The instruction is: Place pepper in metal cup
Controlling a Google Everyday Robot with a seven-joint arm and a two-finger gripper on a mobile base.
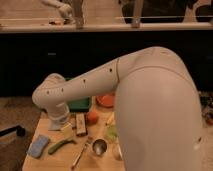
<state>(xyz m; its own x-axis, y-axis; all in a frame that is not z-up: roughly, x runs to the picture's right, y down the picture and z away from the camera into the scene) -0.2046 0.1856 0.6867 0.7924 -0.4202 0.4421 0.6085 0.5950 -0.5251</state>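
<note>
Hanging tool: gripper point(61, 121), lower left of the frame, under the bend of the white arm point(85, 86), over the table point(50, 163)
Grip: cannot tell (wide or narrow)
Pepper point(61, 145): flat on the table, bottom left, below the gripper
Metal cup point(99, 147): upright, bottom centre, right of the pepper, apart from it
Sponge point(38, 146): blue, just left of the pepper

We take this for a robotics lab: a small wooden table point(52, 162) laid with fruit point(92, 117) and a green tray point(80, 104), a long dark counter point(100, 50) behind it, carpeted floor point(15, 107) to its left; the gripper point(66, 126) hangs over the table's rear left
</note>
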